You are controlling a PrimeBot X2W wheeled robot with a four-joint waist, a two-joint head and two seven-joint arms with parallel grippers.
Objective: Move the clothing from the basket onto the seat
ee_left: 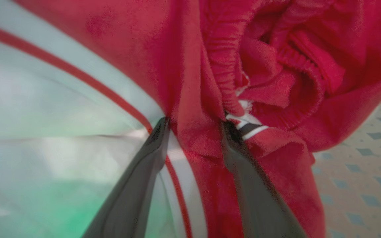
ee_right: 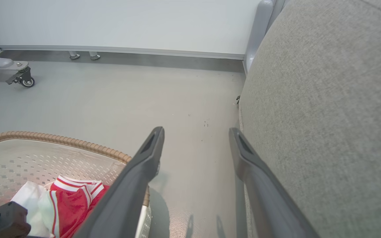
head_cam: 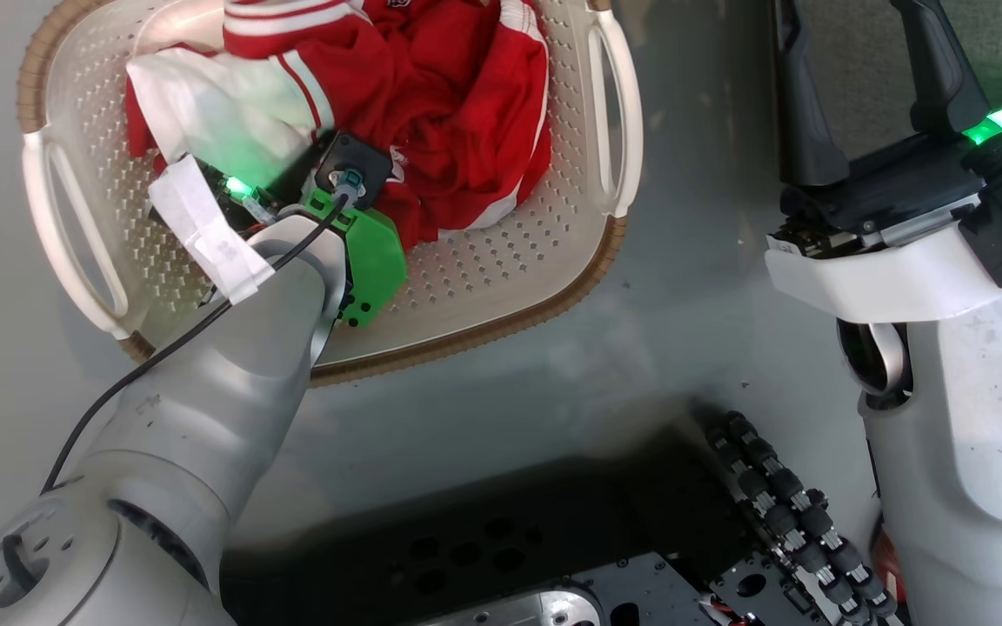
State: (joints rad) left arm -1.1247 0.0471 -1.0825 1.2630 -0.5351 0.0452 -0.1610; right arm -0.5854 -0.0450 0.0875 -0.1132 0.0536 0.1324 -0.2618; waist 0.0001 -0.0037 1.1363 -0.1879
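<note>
Right wrist view: castor wheel (ee_right: 27, 82) beyond basket (ee_right: 78, 144); seat (ee_right: 326, 115) alongside.

The clothing (ee_left: 276, 82) is soft, napped red cloth with smoother white panels. The basket (head_cam: 501, 287) is smooth perforated cream plastic; the seat (ee_right: 326, 115), coarse matt grey weave; the floor (ee_right: 127, 99), smooth, faintly glossy.

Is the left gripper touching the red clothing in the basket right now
Touching. The left wrist view shows the left gripper buried in the clothing, with a red fold between its fingers lying against both.
</note>
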